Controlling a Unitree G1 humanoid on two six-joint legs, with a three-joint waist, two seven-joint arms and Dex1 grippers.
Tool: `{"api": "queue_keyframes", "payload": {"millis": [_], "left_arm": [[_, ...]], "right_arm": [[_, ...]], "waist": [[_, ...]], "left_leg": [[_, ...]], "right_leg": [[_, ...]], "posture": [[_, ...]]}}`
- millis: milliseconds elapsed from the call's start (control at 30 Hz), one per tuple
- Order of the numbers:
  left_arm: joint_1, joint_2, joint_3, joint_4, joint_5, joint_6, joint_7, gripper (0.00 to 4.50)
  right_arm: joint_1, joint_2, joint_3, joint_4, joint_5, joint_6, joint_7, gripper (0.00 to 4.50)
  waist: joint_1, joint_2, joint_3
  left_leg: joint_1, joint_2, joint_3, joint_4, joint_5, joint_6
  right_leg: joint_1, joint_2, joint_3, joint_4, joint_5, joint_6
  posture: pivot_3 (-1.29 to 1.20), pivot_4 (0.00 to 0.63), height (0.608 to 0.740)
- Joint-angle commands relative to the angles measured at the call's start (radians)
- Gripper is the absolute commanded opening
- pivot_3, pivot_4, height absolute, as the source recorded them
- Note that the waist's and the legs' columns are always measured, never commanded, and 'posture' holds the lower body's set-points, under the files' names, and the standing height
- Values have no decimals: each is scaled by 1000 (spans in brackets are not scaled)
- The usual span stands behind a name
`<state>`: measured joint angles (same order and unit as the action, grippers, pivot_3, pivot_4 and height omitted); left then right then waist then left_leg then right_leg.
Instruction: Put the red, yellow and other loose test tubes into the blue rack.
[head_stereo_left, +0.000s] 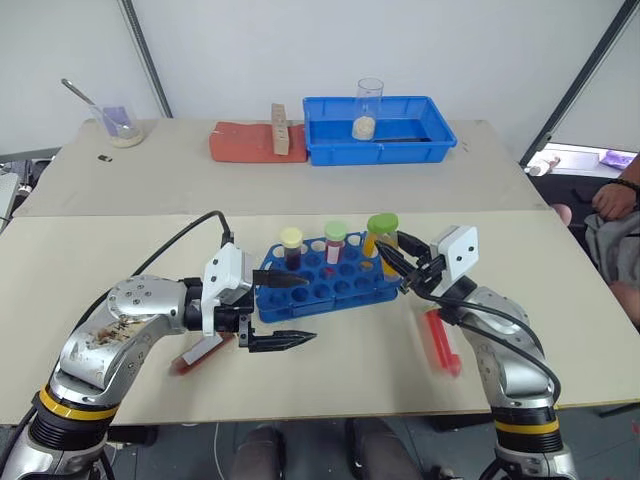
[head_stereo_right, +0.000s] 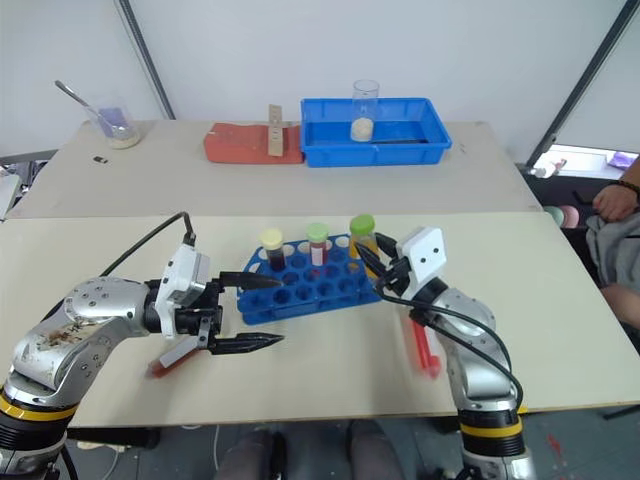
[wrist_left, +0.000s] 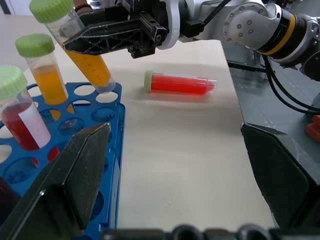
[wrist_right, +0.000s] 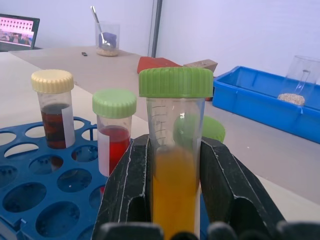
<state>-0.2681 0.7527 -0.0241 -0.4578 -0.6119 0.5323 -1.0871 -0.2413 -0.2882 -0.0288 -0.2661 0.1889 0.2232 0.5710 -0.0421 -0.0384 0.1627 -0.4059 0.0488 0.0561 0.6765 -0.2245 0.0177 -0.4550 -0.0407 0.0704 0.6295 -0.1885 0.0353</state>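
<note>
A yellow-filled test tube (wrist_right: 175, 165) with a green cap is clamped between the fingers of the right gripper (head_stereo_left: 400, 262) and is held tilted over the near right corner of the blue rack (head_stereo_left: 325, 282), its lower end at a hole, apparently so that it can be lowered in. The left gripper (head_stereo_left: 283, 310) is held level just beside the rack's left end with its fingers spread wide and nothing between them, probably waiting to steady the rack or to fetch another tube.

Three capped tubes are seen standing in the rack: a dark red one (wrist_right: 54, 107), a red one (wrist_right: 114, 127) and an orange one (wrist_left: 44, 70). Two red tubes are left lying on the tabletop (head_stereo_left: 560, 340): one (head_stereo_left: 442, 342) under the right arm, another (head_stereo_left: 195, 353) under the left arm.
</note>
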Motion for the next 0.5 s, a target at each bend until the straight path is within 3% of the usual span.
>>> {"api": "queue_keyframes", "payload": {"millis": [33, 500], "left_arm": [[0, -5, 15, -30, -15, -10, 9, 4500], [-33, -28, 25, -20, -63, 37, 67, 4500]], "right_arm": [[-2, -1, 26, -30, -6, -46, -8, 933], [43, 11, 45, -19, -6, -110, -55, 932]], "waist": [[0, 0, 0], [0, 0, 0]], "left_leg": [[0, 0, 0, 0, 0, 0], [0, 0, 0, 0, 0, 0]], "right_leg": [[0, 0, 0, 0, 0, 0], [0, 0, 0, 0, 0, -1]], "posture": [[0, 150, 740], [0, 150, 740]]}}
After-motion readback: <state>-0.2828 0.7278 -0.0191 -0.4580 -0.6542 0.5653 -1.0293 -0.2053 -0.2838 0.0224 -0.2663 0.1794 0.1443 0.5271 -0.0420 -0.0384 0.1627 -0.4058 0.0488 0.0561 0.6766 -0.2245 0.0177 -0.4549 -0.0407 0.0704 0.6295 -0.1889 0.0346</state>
